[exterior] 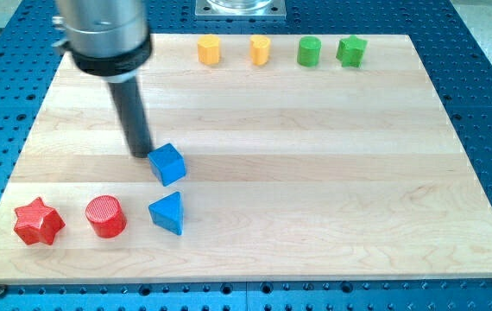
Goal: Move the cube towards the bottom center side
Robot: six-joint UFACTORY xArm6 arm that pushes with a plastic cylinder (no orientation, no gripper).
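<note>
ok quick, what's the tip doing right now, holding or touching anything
My tip: no gripper, holds nothing; it sits right at the upper left edge of the blue cube, apparently touching it.

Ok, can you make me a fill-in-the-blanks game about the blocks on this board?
1. My tip sits just to the view's left of the blue ____.
2. Right below the blue cube lies a blue ____.
3. The red cylinder has a red ____ on its left in the view.
4. Along the view's top, beside the two yellow blocks, stand two ____ blocks.

Missing words: cube, triangle, star, green.
</note>
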